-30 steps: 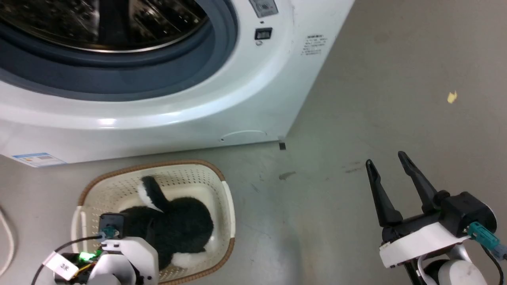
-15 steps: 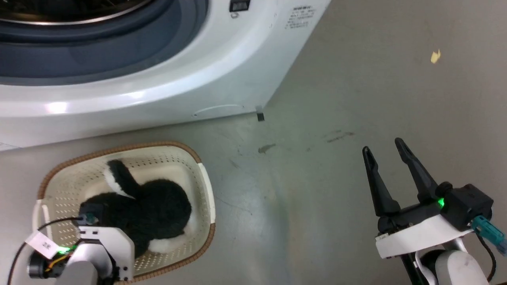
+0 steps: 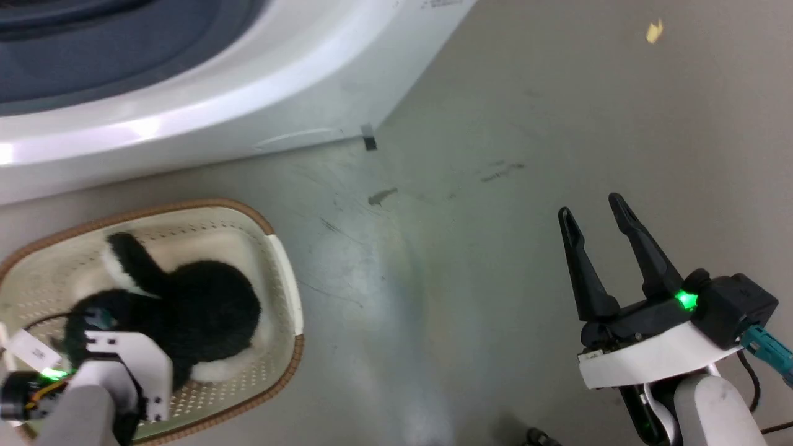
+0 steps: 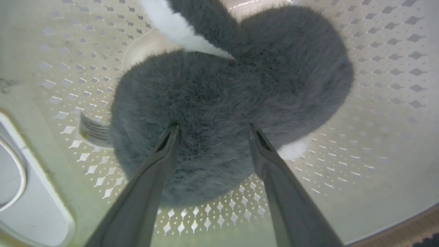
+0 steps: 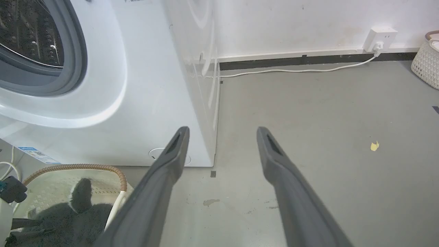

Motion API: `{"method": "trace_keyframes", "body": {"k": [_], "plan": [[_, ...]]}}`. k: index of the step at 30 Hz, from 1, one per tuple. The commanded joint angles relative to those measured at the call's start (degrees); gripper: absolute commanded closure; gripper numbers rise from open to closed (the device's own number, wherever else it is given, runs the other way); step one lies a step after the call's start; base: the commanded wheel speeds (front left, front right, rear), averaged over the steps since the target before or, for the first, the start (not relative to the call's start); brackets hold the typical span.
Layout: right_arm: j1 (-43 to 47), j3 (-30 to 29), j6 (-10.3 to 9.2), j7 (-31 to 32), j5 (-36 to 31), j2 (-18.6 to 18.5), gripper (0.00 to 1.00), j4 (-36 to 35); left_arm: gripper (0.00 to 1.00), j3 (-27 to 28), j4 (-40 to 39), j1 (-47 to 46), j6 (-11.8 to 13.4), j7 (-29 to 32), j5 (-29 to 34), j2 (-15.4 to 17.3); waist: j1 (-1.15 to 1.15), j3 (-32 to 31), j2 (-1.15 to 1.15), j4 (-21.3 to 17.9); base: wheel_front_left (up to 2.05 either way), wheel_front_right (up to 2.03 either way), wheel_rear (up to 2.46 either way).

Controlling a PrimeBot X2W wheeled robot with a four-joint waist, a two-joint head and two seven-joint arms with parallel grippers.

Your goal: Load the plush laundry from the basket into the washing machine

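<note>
left gripper (image 4: 212,129) spread, tips in plush laundry (image 4: 240,79) inside basket (image 4: 384,113) | right gripper (image 3: 590,207) spread, over floor (image 3: 464,248)

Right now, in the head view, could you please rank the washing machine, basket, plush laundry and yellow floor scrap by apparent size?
1. washing machine, though cropped by the frame.
2. basket, also partly cropped.
3. plush laundry, lying inside it.
4. yellow scrap, smallest, though farther from the camera.

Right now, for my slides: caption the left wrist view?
Open left gripper, tips against the fluffy black-and-white plush laundry inside the cream perforated plastic basket.
</note>
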Motion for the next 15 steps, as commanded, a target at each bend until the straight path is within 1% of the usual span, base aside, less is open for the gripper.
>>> {"method": "trace_keyframes", "body": {"k": [1, 11, 12, 13, 14, 15], "plan": [[-1.23, 0.42, -0.04, -0.65, 1.12, 0.07, 0.00, -0.41, 0.00, -0.53, 1.80, -2.13, 0.46, 0.73, -0.44, 1.57, 0.00, 2.17, 0.00, -1.61, 0.00, 0.00, 0.00], [-3.65, 1.47, -0.05, -2.08, 3.68, 0.07, 0.00, -0.73, 0.00, -2.30, 6.79, -7.09, 0.57, 2.72, -1.97, 5.17, 0.00, 8.39, 0.00, -4.80, 0.00, 0.00, 0.00], [-3.87, 1.53, -0.05, -2.20, 3.85, 0.08, 0.00, -0.70, 0.34, -2.45, 7.26, -7.42, 0.50, 2.93, -2.16, 5.30, 0.00, 8.77, 0.00, -4.98, 0.00, 0.00, 0.00], [-4.08, 1.57, -0.05, -2.32, 4.00, 0.08, 0.00, -0.66, 0.85, -2.64, 7.66, -7.74, 0.33, 3.00, -2.34, 5.40, 0.00, 9.11, 0.00, -5.14, 0.00, 0.00, 0.00], [-4.27, 1.62, -0.05, -2.44, 4.13, 0.08, 0.00, -0.59, 1.00, -2.87, 8.05, -8.01, 0.08, 3.01, -2.51, 5.49, 0.00, 9.37, 0.00, -5.29, 0.00, 0.00, 0.00], [-4.48, 1.62, -0.05, -2.56, 4.25, 0.08, 0.00, -0.57, 1.00, -3.11, 8.54, -8.21, -0.14, 3.13, -2.68, 5.54, 0.00, 9.52, 0.00, -5.41, 0.00, 0.00, 0.00]]}}
